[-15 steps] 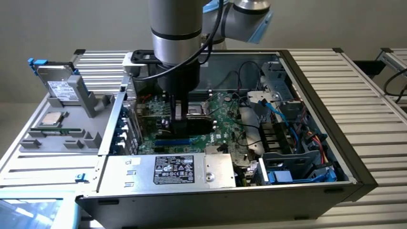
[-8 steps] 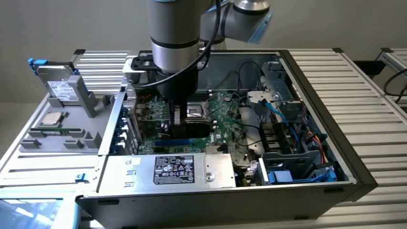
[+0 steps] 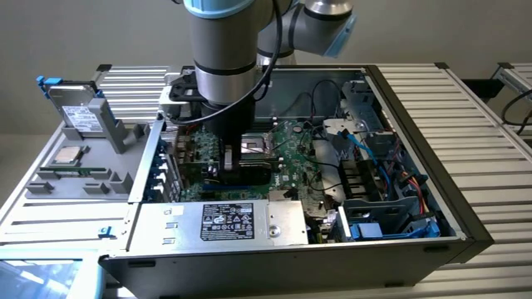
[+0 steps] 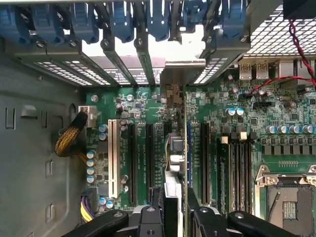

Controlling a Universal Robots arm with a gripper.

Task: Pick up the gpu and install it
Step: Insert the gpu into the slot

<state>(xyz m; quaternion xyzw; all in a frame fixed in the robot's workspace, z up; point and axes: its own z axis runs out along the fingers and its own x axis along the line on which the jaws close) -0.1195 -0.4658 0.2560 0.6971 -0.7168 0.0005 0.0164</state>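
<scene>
My gripper [image 4: 175,213] is down inside the open computer case [image 3: 415,156], above the green motherboard [image 4: 232,123]. It is shut on the gpu [image 4: 183,148], which the wrist view shows edge-on as a thin green card running from between the black fingers [image 4: 148,219] toward the case's rear slots. The card's silver end bracket [image 4: 180,76] sits at the rear slot openings. The card stands upright along the long expansion slots [image 4: 133,163]; whether it is pressed into one I cannot tell. In the exterior view the arm hides most of the gpu [image 3: 198,161], with the gripper [image 3: 228,163] closed on it.
The CPU socket [image 4: 286,197] lies close beside the gripper. A silver power supply [image 3: 224,224] fills the case's near side, and blue and white cables [image 3: 365,149] lie toward the exterior view's right. A yellow cable bundle [image 4: 69,138] lies near the white slot. A grey tray [image 3: 75,174] with parts stands at the exterior view's left.
</scene>
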